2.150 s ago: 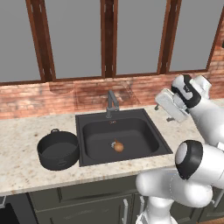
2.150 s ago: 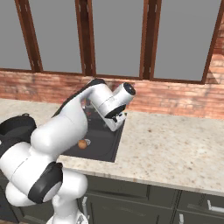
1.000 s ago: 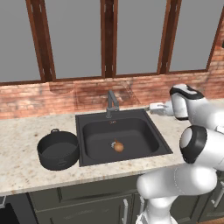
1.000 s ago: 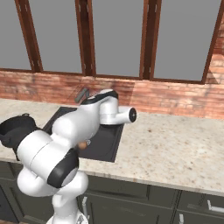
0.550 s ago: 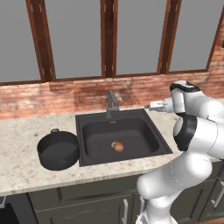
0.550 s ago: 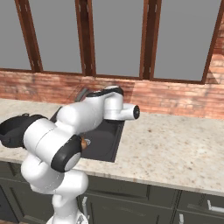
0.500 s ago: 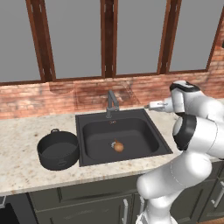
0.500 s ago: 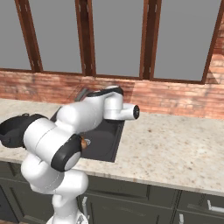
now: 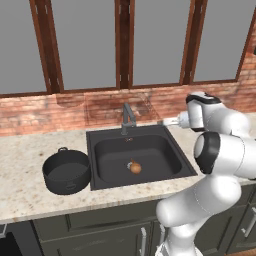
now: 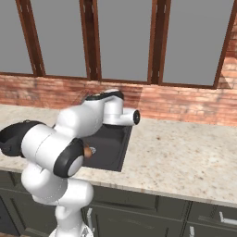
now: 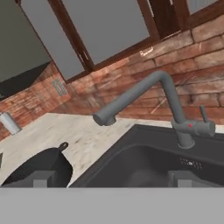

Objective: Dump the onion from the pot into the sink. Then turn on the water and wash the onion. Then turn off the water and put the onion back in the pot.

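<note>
The small orange-brown onion (image 9: 135, 168) lies on the floor of the black sink (image 9: 165, 150), near the drain. A sliver of the onion (image 10: 87, 151) shows past my arm in the right base view, in the sink (image 10: 113, 143). The black pot (image 9: 66, 171) stands empty on the counter left of the sink. My gripper (image 9: 169, 121) hovers over the sink's back right corner and points left at the faucet. In the hand view the gripper (image 11: 113, 179) is open with nothing between its fingertips (image 11: 41, 179), facing the sink (image 11: 144, 168) with the pot (image 11: 39, 168) at lower left.
A dark grey faucet (image 9: 128, 117) rises behind the sink; its spout (image 11: 131, 98) reaches over the basin and its lever handle (image 11: 199, 127) sits on the right. A brick backsplash and windows stand behind. A silver canister (image 11: 8, 122) stands far off on the counter.
My hand has swung from above the right counter to the sink's back right corner, turning to face the faucet. The onion and the pot have not moved.
</note>
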